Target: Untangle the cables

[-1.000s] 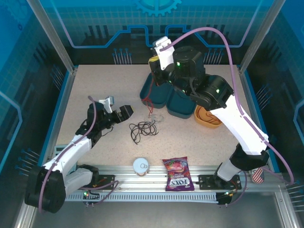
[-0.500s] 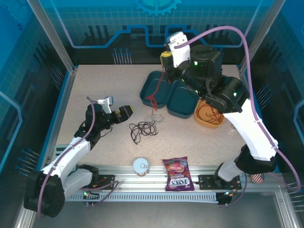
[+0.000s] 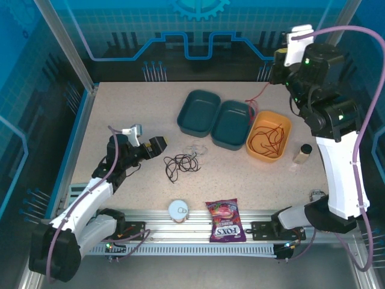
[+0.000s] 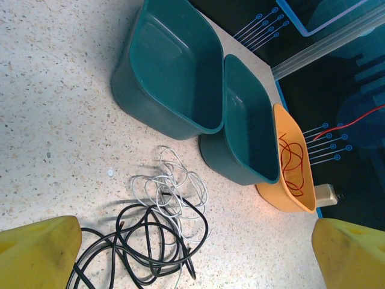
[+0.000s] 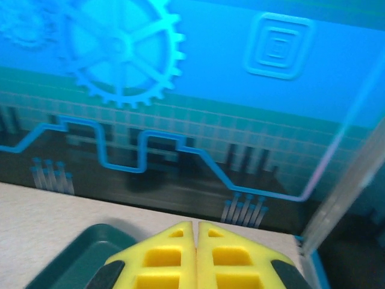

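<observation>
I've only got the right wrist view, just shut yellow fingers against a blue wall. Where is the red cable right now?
Observer: The red cable is hanging in the air from the right gripper, with its lower part bunched near the right green bin.
Operator: And the other two?
Observer: The black cable and white cable overlap in one pile on the table.
Operator: What's the left gripper doing?
Observer: The left gripper is open beside that pile, holding nothing.
</observation>
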